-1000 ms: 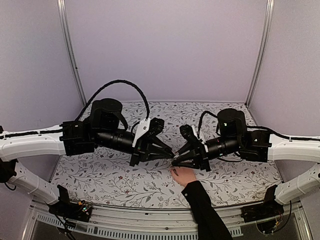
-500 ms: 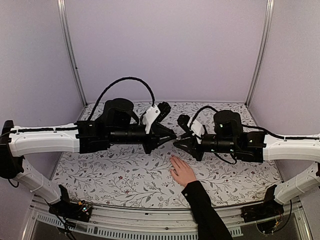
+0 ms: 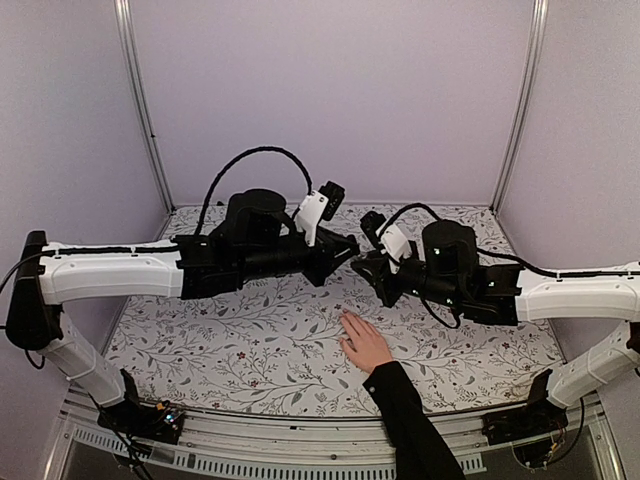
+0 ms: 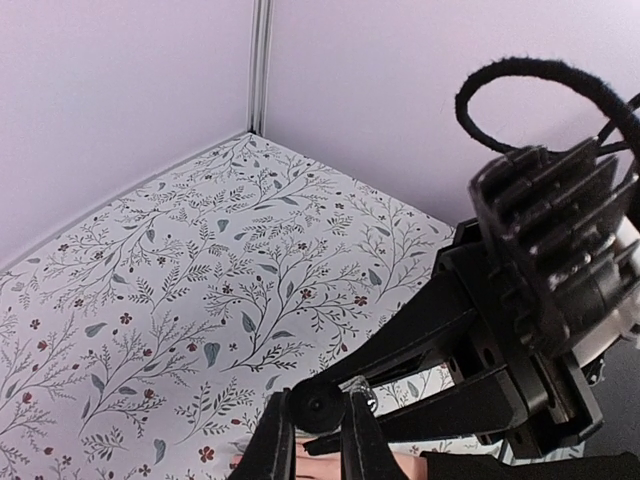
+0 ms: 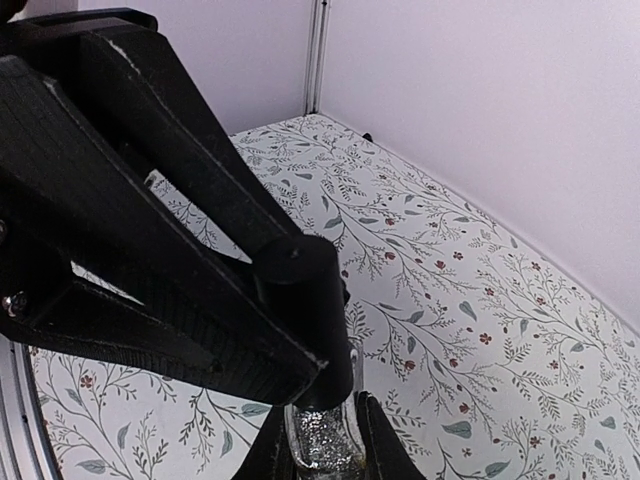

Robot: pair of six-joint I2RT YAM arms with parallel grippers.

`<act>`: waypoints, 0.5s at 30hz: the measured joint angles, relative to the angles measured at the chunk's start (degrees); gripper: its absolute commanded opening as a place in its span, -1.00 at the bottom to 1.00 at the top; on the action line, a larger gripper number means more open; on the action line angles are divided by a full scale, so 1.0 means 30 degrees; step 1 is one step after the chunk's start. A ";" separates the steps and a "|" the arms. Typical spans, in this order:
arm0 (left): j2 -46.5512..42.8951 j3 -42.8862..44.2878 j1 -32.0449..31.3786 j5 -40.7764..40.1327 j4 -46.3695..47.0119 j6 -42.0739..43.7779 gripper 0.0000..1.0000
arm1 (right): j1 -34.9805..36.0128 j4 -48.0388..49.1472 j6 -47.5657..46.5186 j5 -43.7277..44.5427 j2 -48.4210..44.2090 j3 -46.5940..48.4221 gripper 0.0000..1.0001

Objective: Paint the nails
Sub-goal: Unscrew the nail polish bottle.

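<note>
Bottle and cap hang between my two pincers, up above the flowered table (image 3: 250,340) near its middle. My right pincer (image 5: 322,428) is clamped on the small bottle (image 5: 322,450), whose glass shows silvery glitter between my two fingers. My left pincer (image 4: 320,415) comes in from the opposite side and is closed on the black cap (image 5: 305,285) that stands on top of the bottle. In my right wrist view its broad black fingers fill the left half of the picture, pressed on either side of the cap. Whether the cap is screwed down or loose on the neck I cannot tell. From overhead the two tips meet nose to nose, both arms reaching inward and roughly level.

Below that meeting point, a little nearer my bases, a light-skinned hand (image 3: 366,346) lies flat on the table, fingers pointing away from me, with a black sleeve (image 3: 410,425) running off the near edge. The nails (image 3: 346,320) are at the far ends of those fingers, too small for me to make out. The hand lies apart from both pincers. A strip of it shows at the bottom edge of my left wrist view, beneath my fingers.
</note>
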 measured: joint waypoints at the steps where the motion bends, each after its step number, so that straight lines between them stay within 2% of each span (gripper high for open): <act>1: 0.0015 0.0007 0.0000 -0.0029 0.0095 -0.0117 -1.00 | -0.0007 0.0066 0.0095 0.0022 0.0000 0.0000 -1.00; 4: -0.0036 -0.0036 0.0109 0.0204 0.0321 -0.0321 -0.90 | -0.0015 0.0335 0.0270 -0.0022 -0.0029 -0.0058 -1.00; 7: -0.0401 -0.0619 0.0546 0.1355 0.0896 -0.0408 -0.63 | -0.0036 0.0685 0.0321 -0.0576 -0.0197 -0.0306 -1.00; 12: -0.1872 -0.2783 0.1413 0.4940 0.2681 -0.0729 -0.13 | -0.0262 0.1326 0.0423 -0.3577 -0.1056 -0.1100 -1.00; 15: -0.3257 -0.4277 0.2076 0.6863 0.4036 -0.0794 0.04 | -0.0678 0.1807 0.0539 -0.6011 -0.1843 -0.1457 -1.00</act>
